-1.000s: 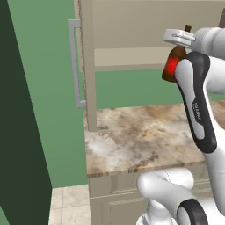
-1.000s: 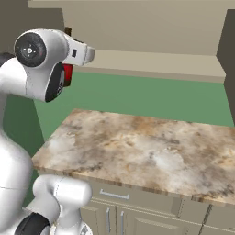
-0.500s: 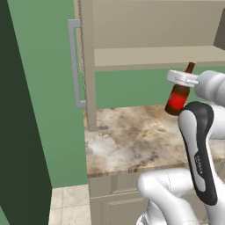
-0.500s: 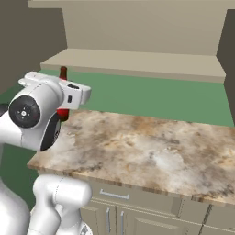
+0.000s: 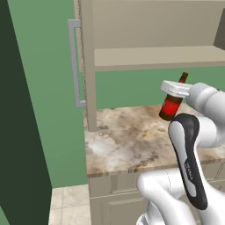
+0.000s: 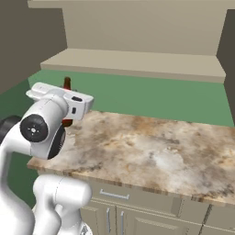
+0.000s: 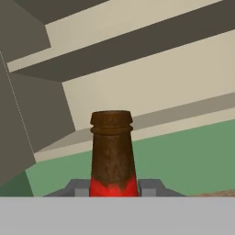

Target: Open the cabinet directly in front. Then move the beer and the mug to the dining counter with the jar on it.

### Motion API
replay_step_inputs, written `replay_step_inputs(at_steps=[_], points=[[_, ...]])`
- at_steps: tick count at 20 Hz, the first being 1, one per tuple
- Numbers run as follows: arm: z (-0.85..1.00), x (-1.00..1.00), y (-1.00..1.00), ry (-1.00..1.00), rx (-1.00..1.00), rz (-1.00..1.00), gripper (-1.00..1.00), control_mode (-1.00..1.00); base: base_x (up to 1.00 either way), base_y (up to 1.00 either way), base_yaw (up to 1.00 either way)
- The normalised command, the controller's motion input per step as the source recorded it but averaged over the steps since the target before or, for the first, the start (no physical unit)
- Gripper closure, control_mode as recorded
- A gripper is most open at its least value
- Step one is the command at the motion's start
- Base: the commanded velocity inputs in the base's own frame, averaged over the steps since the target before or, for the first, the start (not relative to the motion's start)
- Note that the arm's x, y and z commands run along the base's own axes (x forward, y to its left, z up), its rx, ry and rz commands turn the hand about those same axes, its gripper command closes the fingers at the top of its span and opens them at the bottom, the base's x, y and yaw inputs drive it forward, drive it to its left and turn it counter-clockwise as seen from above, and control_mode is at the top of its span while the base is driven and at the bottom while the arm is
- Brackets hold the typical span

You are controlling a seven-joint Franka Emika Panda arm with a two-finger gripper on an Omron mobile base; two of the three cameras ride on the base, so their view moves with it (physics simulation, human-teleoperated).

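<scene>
- The tool (image 7: pixel 114 188) is clamped on the beer (image 5: pixel 171 103) at the red band round its neck, jaws only partly apart, so the bottle hangs from it with its mouth towards the hand camera.
- Below the tool lies the short marble worktop (image 5: pixel 132 140); the bottle appears clear of it, probably held high for carrying.
- Beyond the tool, the cabinet (image 5: pixel 158 30) stands open, its shelf (image 6: pixel 137 62) bare where visible.
</scene>
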Motion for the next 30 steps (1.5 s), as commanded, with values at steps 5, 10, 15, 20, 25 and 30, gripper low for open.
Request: replay_step_inputs(at_steps=[5,10,15,20,25,30], points=[[-0.06,0.0,0.0,0.0,0.0,0.0,1.0,-1.0,0.0,0.0,0.0],[0.0,0.0,0.0,0.0,0.0,0.0,1.0,-1.0,0.0,0.0,0.0],[0.0,-0.03,0.0,0.0,0.0,0.0,1.0,-1.0,0.0,0.0,0.0],[0.0,0.0,0.0,0.0,0.0,0.0,1.0,-1.0,0.0,0.0,0.0],[0.0,0.0,0.0,0.0,0.0,0.0,1.0,1.0,-0.18,0.0,-0.02],[0.0,0.0,0.0,0.0,0.0,0.0,1.0,1.0,-0.44,-0.04,-0.19]])
